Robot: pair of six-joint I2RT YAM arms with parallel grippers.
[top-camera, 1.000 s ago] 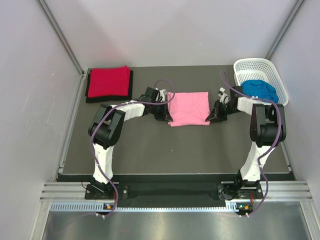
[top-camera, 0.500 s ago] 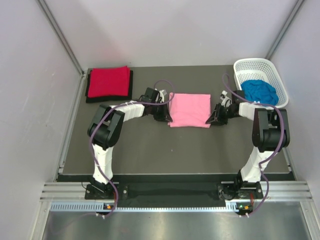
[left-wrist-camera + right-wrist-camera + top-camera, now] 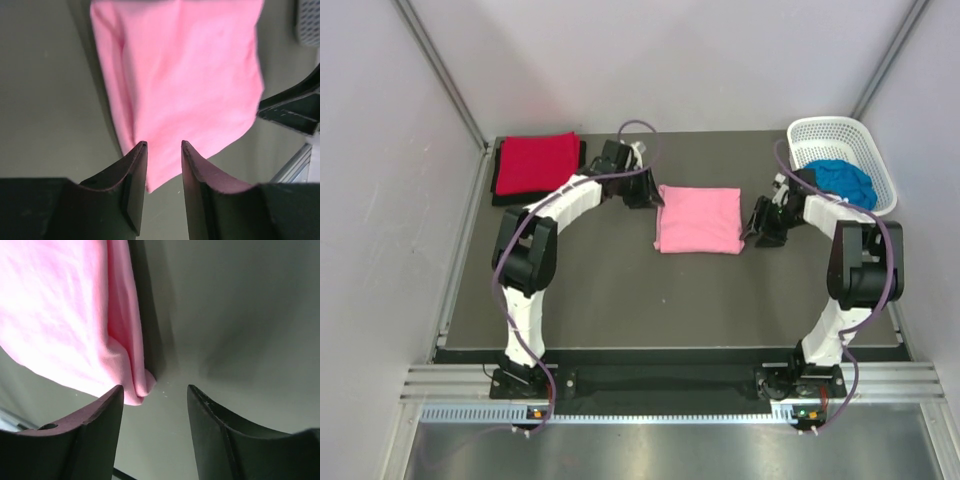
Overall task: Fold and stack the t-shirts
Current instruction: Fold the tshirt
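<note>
The pink t-shirt (image 3: 698,219) lies folded into a flat rectangle in the middle of the dark table, free of both grippers. My left gripper (image 3: 655,190) hovers just off its far left corner, jaws open; the left wrist view shows the pink t-shirt (image 3: 185,75) beyond the left gripper (image 3: 164,145), with bare table in the gap. My right gripper (image 3: 752,222) stands open beside the shirt's right edge; in the right wrist view the pink t-shirt's corner (image 3: 65,305) lies just ahead of the right gripper (image 3: 155,390). A folded red t-shirt (image 3: 535,163) rests on a black t-shirt (image 3: 535,199) at the far left.
A white lattice basket (image 3: 830,125) at the far right corner holds a crumpled blue t-shirt (image 3: 840,178). Grey walls close in the table on three sides. The right gripper's black fingers (image 3: 295,107) show at the right edge of the left wrist view.
Both grippers opened and let go of the pink t-shirt. The left gripper drew back toward the far left, and the right gripper pulled away to the right. The shirt stays flat.
</note>
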